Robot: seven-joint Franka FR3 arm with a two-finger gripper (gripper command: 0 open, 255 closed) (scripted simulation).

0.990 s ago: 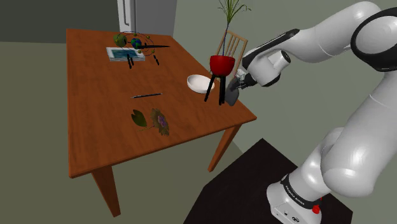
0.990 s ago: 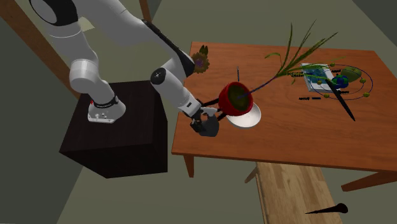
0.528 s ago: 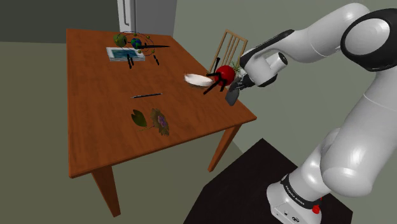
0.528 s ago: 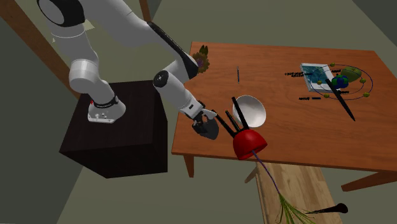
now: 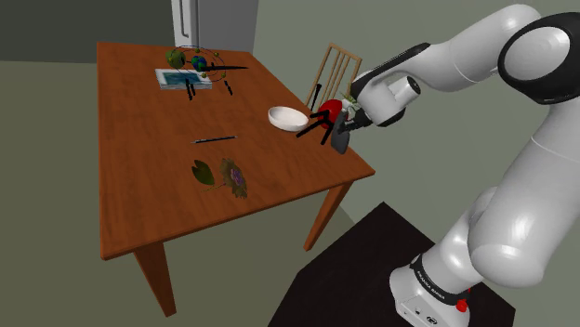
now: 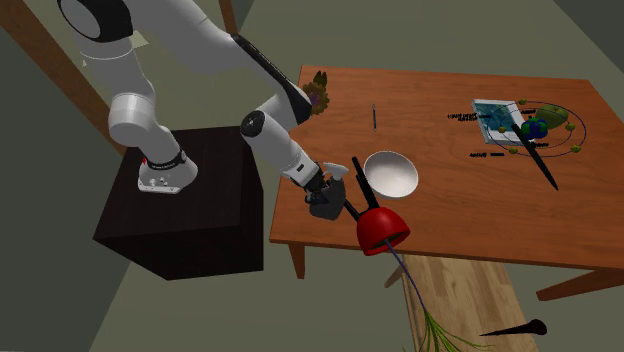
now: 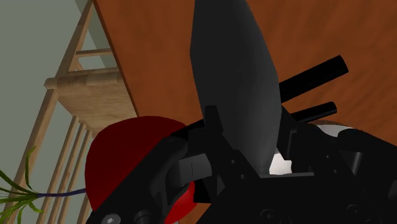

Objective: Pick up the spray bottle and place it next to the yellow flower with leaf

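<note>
A dark grey spray bottle (image 5: 341, 139) stands near the wooden table's (image 5: 139, 149) right edge in the shoulder view. My black gripper (image 5: 347, 119) comes down on it from above and is shut on it. In the wrist view the spray bottle (image 7: 235, 76) runs up between the fingers of my gripper (image 7: 248, 149). In the second exterior view the spray bottle (image 6: 326, 207) sits under my gripper (image 6: 321, 188) near the table's front edge. The flower with leaf (image 5: 223, 175) lies flat toward the front of the table, well apart from the bottle; the second exterior view shows this flower (image 6: 317, 93) behind my arm.
A red plant pot (image 5: 330, 112) on black legs lies tipped against the bottle; the pot (image 6: 382, 230) hangs its stalk over the table edge. A white bowl (image 5: 288, 117) sits beside it. A wooden chair (image 5: 336, 67) stands behind. A pen (image 5: 215, 139) and a book with small things (image 5: 191, 72) lie farther off.
The red pot has toppled from upright onto its side at the table edge. The white bowl tilted up, then settled flat. My fingers have gone from open to shut on the bottle.
</note>
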